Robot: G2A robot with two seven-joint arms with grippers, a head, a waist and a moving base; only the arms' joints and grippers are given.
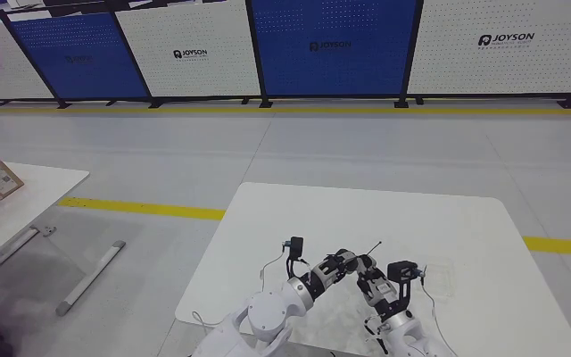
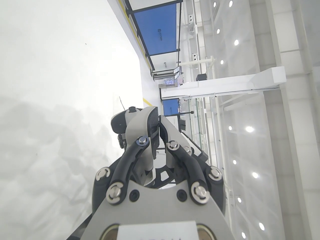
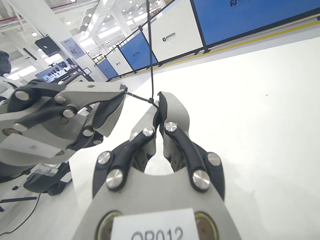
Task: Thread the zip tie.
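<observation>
The black zip tie hangs between both grippers above the white table. My right gripper is shut on it right beside its small head. A short stretch runs from the head to my left gripper, which is shut on that end. A long strap rises from the head and leaves the right wrist view; its tip sticks up in the top view. There the left gripper and right gripper meet above the table. In the left wrist view my left gripper is shut, and a thin bit of the zip tie shows beyond it.
A clear flat plastic tray lies on the table just to the right of the grippers. A second white table stands far to the left. Blue and white partition panels line the back of the floor.
</observation>
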